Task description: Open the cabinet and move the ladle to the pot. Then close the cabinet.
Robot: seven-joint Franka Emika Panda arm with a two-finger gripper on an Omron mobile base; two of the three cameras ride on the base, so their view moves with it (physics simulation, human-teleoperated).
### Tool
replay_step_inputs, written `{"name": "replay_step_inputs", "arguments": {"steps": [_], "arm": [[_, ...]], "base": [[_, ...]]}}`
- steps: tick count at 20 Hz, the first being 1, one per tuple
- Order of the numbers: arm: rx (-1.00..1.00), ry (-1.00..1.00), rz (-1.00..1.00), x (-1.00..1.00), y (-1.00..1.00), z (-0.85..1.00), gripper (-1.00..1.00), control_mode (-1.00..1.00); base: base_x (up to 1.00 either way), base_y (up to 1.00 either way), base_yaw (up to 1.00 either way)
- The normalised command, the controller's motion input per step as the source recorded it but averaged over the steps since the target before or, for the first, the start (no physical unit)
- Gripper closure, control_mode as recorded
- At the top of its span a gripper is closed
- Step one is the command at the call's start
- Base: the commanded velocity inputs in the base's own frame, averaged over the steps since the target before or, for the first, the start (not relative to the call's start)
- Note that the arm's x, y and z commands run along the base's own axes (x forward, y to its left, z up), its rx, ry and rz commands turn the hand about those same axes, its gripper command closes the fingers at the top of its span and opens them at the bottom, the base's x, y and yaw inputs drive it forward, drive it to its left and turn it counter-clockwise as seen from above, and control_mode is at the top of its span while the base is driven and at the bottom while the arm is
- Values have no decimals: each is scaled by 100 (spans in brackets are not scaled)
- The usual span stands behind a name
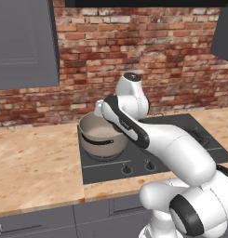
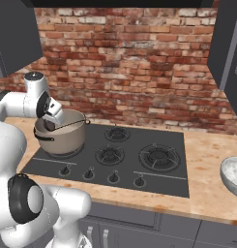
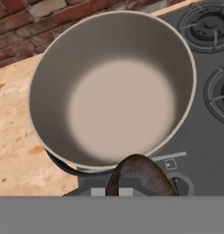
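- Nearest the hand camera is the dark, rusty-brown bowl of the ladle (image 3: 138,176), low in that view and overlapping the near rim of the pot.
- My claw (image 2: 51,122) is pressed together. I cannot see my fingertips clearly, but the ladle hangs from my hand, so I take it that I am pinching it.
- The pot (image 3: 111,89) sits right below my hand, wide open, pale grey inside with nothing in it; a dark curved handle shows on its near side.
- From the right base view the pot (image 2: 62,135) stands on the left burner of the black stove (image 2: 134,160), and a thin wire-like handle arcs over its rim.
- In the left base view my arm crosses in front of the pot (image 1: 99,135), with the hand above its far rim.
- The cabinet (image 1: 23,42) hangs on the brick wall (image 1: 148,51) up at the left, well apart from the pot; from here I cannot tell how its doors stand.
- A grey bowl (image 2: 232,175) rests on the wooden counter (image 2: 209,160) to the right of the stove.
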Motion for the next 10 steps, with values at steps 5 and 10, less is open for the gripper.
{"name": "replay_step_inputs", "arguments": {"steps": [5, 10], "arm": [[0, 0, 0, 35, 10, -18, 100, -100], [0, 0, 0, 39, 12, -16, 100, -100]], "base": [[0, 0, 0], [0, 0, 0]]}}
